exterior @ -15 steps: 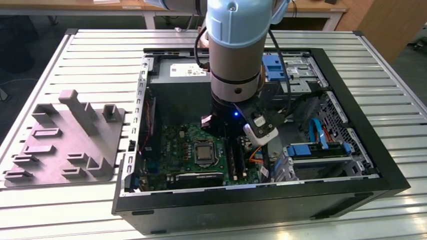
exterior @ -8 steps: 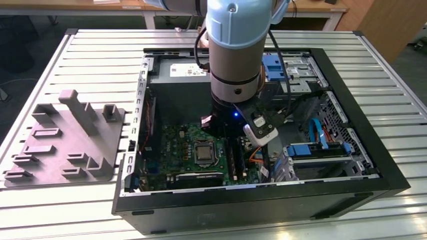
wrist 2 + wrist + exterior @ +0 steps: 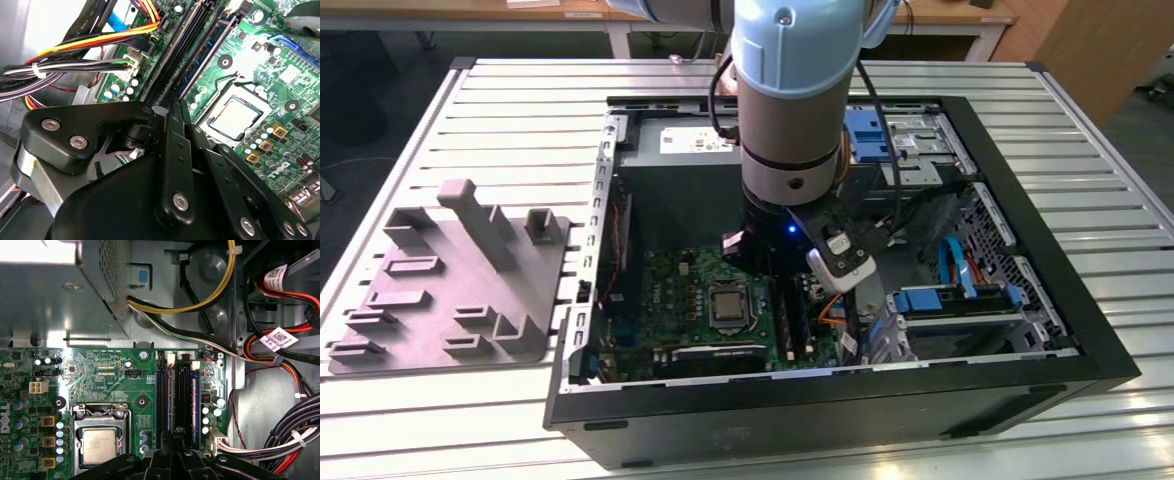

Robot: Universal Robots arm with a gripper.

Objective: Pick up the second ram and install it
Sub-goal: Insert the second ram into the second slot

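Observation:
My gripper (image 3: 782, 266) is down inside the open computer case, over the memory slots of the green motherboard (image 3: 678, 292). In the first wrist view its fingers (image 3: 175, 434) are drawn together on a thin, edge-on stick, the second ram (image 3: 170, 400), which stands along a slot with a white clip. Two slots away, another blue-green stick (image 3: 196, 400) sits in its slot. In the second wrist view the gripper (image 3: 172, 106) points along the same slots, with the blue-green stick (image 3: 212, 47) beside them.
The processor socket (image 3: 100, 445) lies beside the slots. Bundled cables (image 3: 280, 355) run close on the other side, and the grey power supply (image 3: 60, 290) is beyond the slot ends. A grey slotted block (image 3: 454, 280) lies outside the case at the exterior view's left.

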